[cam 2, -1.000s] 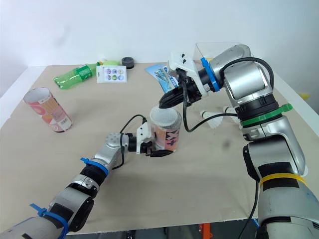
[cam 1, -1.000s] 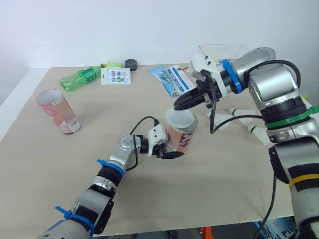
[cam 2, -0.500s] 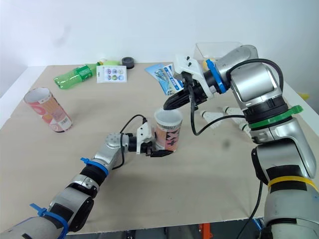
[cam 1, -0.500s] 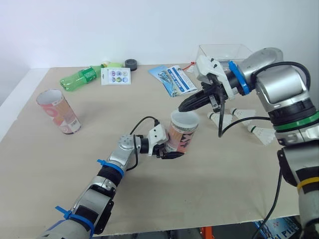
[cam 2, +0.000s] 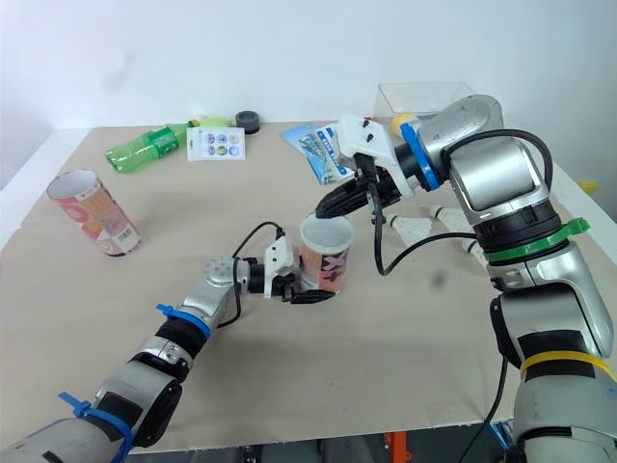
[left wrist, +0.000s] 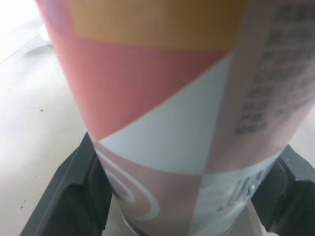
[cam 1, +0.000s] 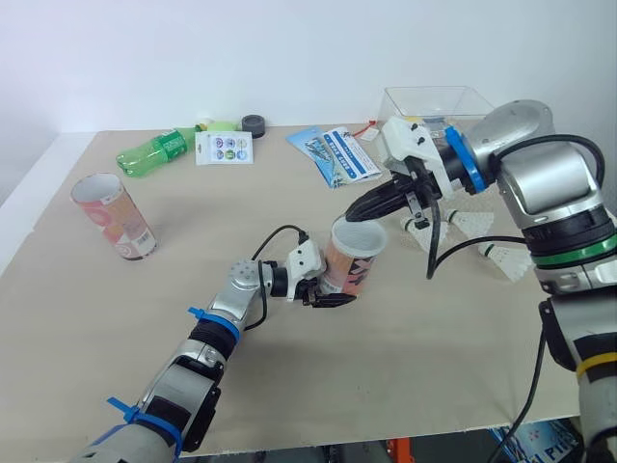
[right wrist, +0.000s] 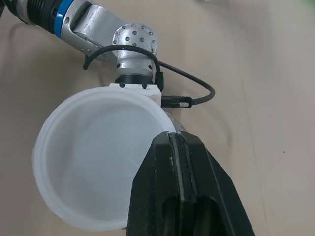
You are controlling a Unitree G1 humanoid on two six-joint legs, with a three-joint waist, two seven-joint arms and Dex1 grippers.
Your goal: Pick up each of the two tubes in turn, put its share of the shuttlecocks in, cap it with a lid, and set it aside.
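Note:
A pink and white tube [cam 1: 349, 268] stands upright at the table's middle, with my left gripper [cam 1: 330, 290] shut on its lower part. In the left wrist view the tube [left wrist: 172, 113] sits between both black fingers [left wrist: 74, 189]. A translucent white lid [cam 1: 359, 233] lies over the tube's mouth, and my right gripper [cam 1: 361, 211] is shut and empty, its tips over the lid's rim [right wrist: 98, 162]. I cannot tell whether the lid is pressed fully on. The second tube [cam 1: 113, 215] stands upright at the far left, open at the top. Loose shuttlecocks [cam 1: 504, 258] lie at the right, under my right arm.
A clear plastic box [cam 1: 433, 97] stands at the back right. Along the back lie a green bottle [cam 1: 151, 154], a sticker card [cam 1: 224, 148], a small black round thing [cam 1: 254, 123] and a blue packet [cam 1: 335, 154].
My right arm has moved a little to the right and its gripper has shut above the lid at the tube's mouth. The lid now sits more level. The left gripper holds the tube as before.

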